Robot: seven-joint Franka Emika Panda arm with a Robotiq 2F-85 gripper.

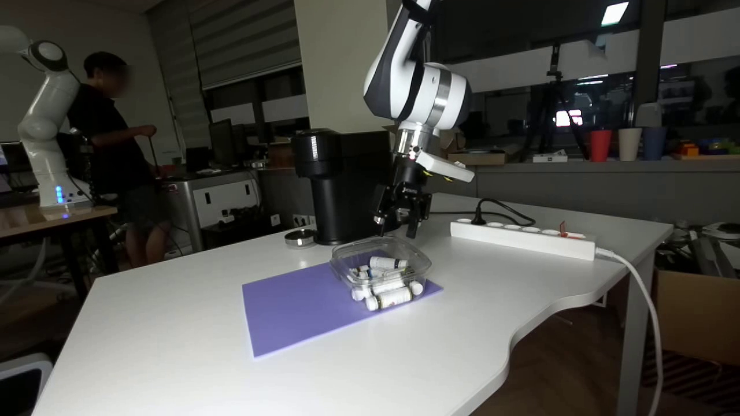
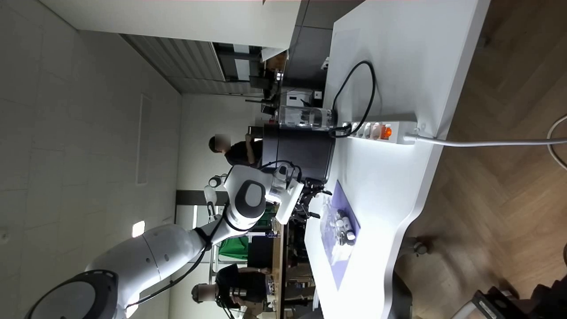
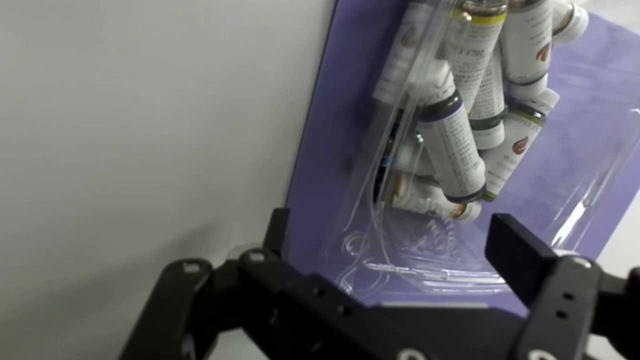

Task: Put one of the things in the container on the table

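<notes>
In the wrist view alone: tiny red drops (image 3: 520, 145) on the labels of some white bottles (image 3: 452, 150), and faint letters (image 3: 441, 235) pressed into the container (image 3: 450, 276). In an exterior view alone: a red cup (image 1: 600, 145), a pale cup (image 1: 629, 145) and a blue cup (image 1: 654, 144) on a ledge (image 1: 555, 173), plus a small round silver thing (image 1: 300, 239) just beside the black machine (image 1: 350, 199). In an exterior view alone: a clear tank (image 2: 305, 118) beside that same machine, and something green (image 2: 234, 248) far back. In both exterior views: the white power strip (image 1: 523, 241).

About the container: sits on the purple mat (image 1: 295, 318), on the white table (image 1: 173, 335). Looks thin, shiny and see-through, with low sides, round corners and purple underneath. Holds a heap of bottles, one on top of another. Hard to tell about a few by the clear wall: inside or outside.

Over one end of the container: the gripper (image 3: 395, 240), black, with fingers (image 3: 517, 252) spread far apart.
</notes>
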